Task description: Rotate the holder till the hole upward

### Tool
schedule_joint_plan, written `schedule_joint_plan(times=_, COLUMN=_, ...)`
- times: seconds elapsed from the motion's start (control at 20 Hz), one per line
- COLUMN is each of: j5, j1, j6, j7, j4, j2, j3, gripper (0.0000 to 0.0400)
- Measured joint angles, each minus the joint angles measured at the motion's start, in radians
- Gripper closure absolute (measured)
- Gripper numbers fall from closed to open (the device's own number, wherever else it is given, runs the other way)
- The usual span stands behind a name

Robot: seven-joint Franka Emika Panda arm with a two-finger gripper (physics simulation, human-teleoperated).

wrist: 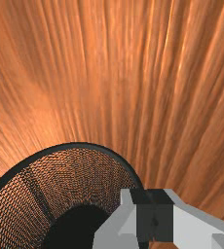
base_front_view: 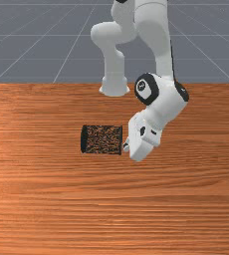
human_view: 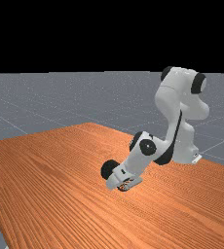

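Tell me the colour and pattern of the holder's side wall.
The holder's side wall is black mesh, with the orange-brown table showing through; best seen in the wrist view.

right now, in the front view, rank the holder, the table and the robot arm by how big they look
1. Table, the largest, spreading across the whole width
2. Robot arm, well under the table
3. Holder, clearly the smallest

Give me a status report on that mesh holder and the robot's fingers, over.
Fingers shut together at the rim; whether they pinch it, unclear. Black mesh holder on its side, hole sideways, not yet up. No obstacle seen.
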Motion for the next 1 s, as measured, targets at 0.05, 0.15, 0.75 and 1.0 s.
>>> schedule_joint_plan(times=0.05, j5=0.057, j1=-0.037, j6=0.02, j7=-0.065, j4=-0.021, j2=-0.033, j3=0.032, gripper=0.0397)
schedule_joint_plan(times=0.15, j5=0.147, j1=-0.073, j6=-0.003, j7=-0.172, j4=-0.045, j2=-0.11, j3=0.062, gripper=0.0399)
schedule_joint_plan(times=0.75, j5=-0.05, j1=0.072, j6=-0.275, j7=-0.019, j4=0.049, j2=-0.188, j3=-0.041, gripper=0.0054)
schedule_joint_plan(times=1.0, j5=0.254, j1=0.129, j6=-0.639, j7=0.244, j4=0.561, j2=0.075, j3=0.062, gripper=0.0001)
